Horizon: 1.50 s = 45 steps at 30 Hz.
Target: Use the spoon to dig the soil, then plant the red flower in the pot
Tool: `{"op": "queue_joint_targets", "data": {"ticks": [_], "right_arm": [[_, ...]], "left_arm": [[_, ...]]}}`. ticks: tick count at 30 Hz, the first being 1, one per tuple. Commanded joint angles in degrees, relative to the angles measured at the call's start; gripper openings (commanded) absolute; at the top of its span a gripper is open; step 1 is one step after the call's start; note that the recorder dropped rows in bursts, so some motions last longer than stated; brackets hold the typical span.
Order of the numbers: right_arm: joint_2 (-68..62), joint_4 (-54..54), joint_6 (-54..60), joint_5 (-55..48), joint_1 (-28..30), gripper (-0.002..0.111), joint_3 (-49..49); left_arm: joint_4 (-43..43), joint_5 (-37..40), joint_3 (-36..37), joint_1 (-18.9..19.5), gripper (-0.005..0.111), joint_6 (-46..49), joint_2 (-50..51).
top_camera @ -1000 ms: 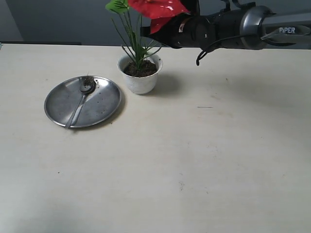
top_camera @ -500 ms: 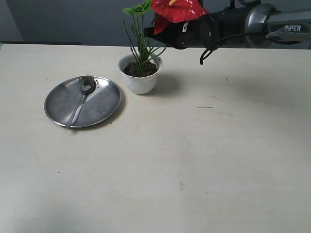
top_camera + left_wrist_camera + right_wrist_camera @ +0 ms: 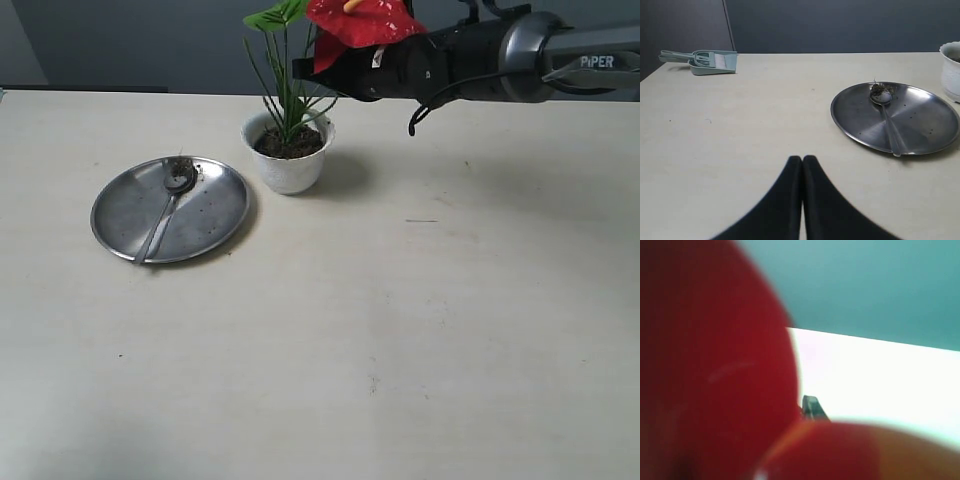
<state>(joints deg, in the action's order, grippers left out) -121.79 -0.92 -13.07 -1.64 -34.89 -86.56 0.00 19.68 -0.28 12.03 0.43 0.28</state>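
Left wrist view: left gripper (image 3: 802,167) fingers pressed together, empty. Beyond it, spoon (image 3: 888,125) lies on plate (image 3: 860,115) with crumbs at its bowl; digging looks done. Farther, exterior: flower (image 3: 360,20) stems stand in pot (image 3: 290,172) soil (image 3: 305,146). Right gripper (image 3: 305,68) appears to pinch the stems. Release seems all that remains.

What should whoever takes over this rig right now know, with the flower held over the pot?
Left end effector: shut, empty, apart from the plate.
Right end effector: shut on the red flower, just below the bloom.
Things: the flower's stems stand in the soil of the pot. The spoon lies on the steel plate, a little earth at its bowl.
Done: digging looks finished, spoon set down, stems in the pot.
Left: release the flower, see that it stands by itself, draw the arm away.
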Motion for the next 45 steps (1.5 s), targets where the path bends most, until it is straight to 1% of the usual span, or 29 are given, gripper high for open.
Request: {"op": "queue_joint_targets", "data": {"ticks": [1, 12, 14, 16, 17, 20, 23, 30, 40, 45], "right_arm": [[-2.57, -0.49, 1.1, -7.58, -1.11, -0.001, 1.69], [-1.24, -1.57, 1.1, -9.25, -1.11, 0.0, 1.69], [-0.73, -1.72, 2.18, -9.37, -1.11, 0.007, 1.69], [-0.62, -1.72, 2.48, -9.37, -1.11, 0.019, 1.69], [-0.62, -1.72, 2.48, -9.37, -1.11, 0.029, 1.69], [-0.72, -0.83, 2.48, -10.07, -1.11, 0.048, 1.69], [-0.72, -0.16, 2.48, -9.34, -1.11, 0.056, 1.69], [-0.4, -0.16, 2.48, -8.94, -1.11, 0.056, 1.56], [3.81, 0.13, 2.57, -9.49, -1.14, 0.056, 1.56], [4.07, 0.48, 2.57, -9.49, -2.24, 0.056, 1.56]], "left_arm": [[0.0, -0.53, 0.28, -0.29, 0.0, -0.03, -0.28], [0.0, -0.53, 0.28, -0.29, 0.0, -0.03, -0.28], [0.0, -0.53, 0.28, -0.29, 0.0, -0.03, -0.28], [0.0, -0.53, 0.28, -0.29, 0.0, -0.03, -0.28], [0.0, -0.53, 0.28, -0.29, 0.0, -0.03, -0.28], [0.0, -0.53, 0.28, -0.29, 0.0, -0.03, -0.28], [0.0, -0.53, 0.28, -0.29, 0.0, -0.03, -0.28], [0.0, -0.53, 0.28, -0.29, 0.0, -0.03, -0.28], [0.0, -0.53, 0.28, -0.29, 0.0, -0.03, -0.28], [0.0, -0.53, 0.28, -0.29, 0.0, -0.03, -0.28]]}}
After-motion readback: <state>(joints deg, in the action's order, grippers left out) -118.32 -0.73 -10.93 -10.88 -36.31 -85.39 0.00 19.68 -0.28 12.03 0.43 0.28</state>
